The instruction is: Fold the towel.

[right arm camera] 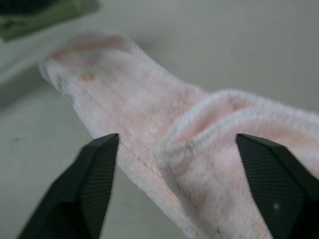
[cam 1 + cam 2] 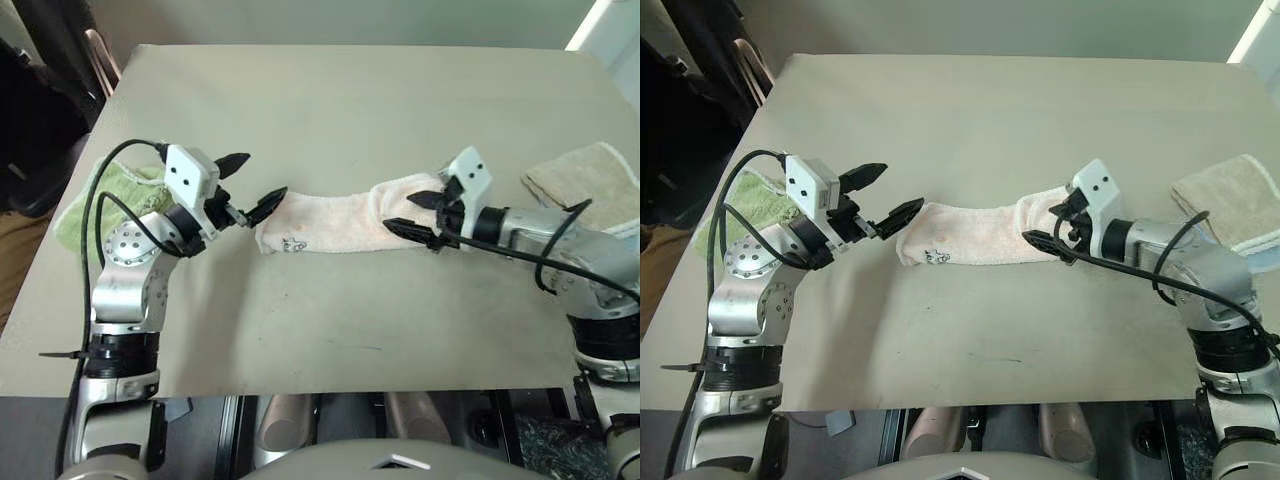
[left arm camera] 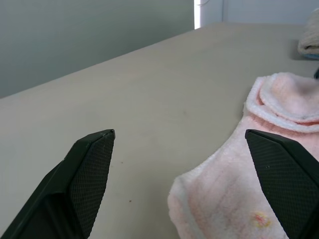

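At the counter's [image 2: 330, 90] left edge, one lime-green cloth [image 2: 75, 215] lies partly hidden behind the left arm; one beige cloth [image 2: 590, 180] sits at the right edge. Across the counter's middle lies one pale pink towel [image 2: 340, 225], folded into a long strip. The left claw [image 2: 255, 185] and right claw [image 2: 425, 213] each stand apart at its ends, gripping nothing.

- tabletop [image 2: 340, 110]: beige and matte
- lime-green cloth [image 2: 85, 210]: at the tabletop's left edge
- tan cloth [image 2: 590, 180]: folded, at the tabletop's right edge
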You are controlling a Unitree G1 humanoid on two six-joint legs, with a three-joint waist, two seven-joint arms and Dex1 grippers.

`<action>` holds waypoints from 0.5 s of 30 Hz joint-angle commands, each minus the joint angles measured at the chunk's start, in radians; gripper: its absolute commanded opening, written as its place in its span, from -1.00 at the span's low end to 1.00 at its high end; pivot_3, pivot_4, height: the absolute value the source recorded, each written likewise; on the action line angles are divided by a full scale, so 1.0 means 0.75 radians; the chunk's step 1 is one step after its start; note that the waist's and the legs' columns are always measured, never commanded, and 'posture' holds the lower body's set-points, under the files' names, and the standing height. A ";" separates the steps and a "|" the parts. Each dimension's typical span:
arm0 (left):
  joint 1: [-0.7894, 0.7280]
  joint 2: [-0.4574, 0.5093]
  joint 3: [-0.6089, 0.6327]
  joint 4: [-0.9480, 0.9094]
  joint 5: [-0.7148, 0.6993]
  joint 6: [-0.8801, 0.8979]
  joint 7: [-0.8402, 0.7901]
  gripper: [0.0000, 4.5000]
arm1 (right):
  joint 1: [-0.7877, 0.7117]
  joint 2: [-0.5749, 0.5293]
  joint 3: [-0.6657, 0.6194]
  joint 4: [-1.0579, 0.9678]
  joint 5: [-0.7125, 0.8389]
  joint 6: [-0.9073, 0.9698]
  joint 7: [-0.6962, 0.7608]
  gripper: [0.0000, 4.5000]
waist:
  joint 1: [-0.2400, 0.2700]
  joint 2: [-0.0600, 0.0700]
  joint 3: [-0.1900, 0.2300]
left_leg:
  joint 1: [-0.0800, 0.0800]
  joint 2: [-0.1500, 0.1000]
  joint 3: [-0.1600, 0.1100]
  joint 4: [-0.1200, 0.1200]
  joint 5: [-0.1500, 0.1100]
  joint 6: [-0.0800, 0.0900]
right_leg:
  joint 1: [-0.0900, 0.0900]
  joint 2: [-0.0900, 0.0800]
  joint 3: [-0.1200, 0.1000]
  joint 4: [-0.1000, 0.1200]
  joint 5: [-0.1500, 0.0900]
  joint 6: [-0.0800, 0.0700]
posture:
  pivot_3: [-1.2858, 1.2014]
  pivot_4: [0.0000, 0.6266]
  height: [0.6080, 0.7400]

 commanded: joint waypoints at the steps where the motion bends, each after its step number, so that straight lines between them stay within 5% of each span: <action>1: 0.029 -0.010 0.065 -0.096 -0.075 0.067 0.041 1.00 | -0.006 0.013 -0.107 0.048 -0.037 -0.054 -0.032 0.77 | 0.000 0.000 0.000 | 0.001 0.000 0.000 0.000 0.000 0.000 | 0.001 0.000 0.000 0.000 0.000 0.000 | 0.03 -0.52 0.93; 3: 0.056 -0.029 0.077 -0.137 -0.128 0.147 0.076 1.00 | -0.022 0.036 -0.075 0.188 -0.148 -0.127 -0.065 0.77 | -0.002 -0.001 0.000 | 0.005 0.000 0.000 0.000 0.001 0.000 | 0.004 0.000 0.000 0.000 0.001 -0.001 | 0.03 -0.52 0.93; 15: 0.330 -0.106 0.257 -0.465 -0.580 0.612 0.307 1.00 | -0.061 0.235 0.113 0.732 -0.463 -0.490 0.089 -0.99 | -0.010 0.000 0.000 | 0.013 0.001 -0.001 -0.006 0.004 -0.002 | 0.009 0.001 0.001 -0.001 0.003 -0.003 | 0.03 -0.52 0.93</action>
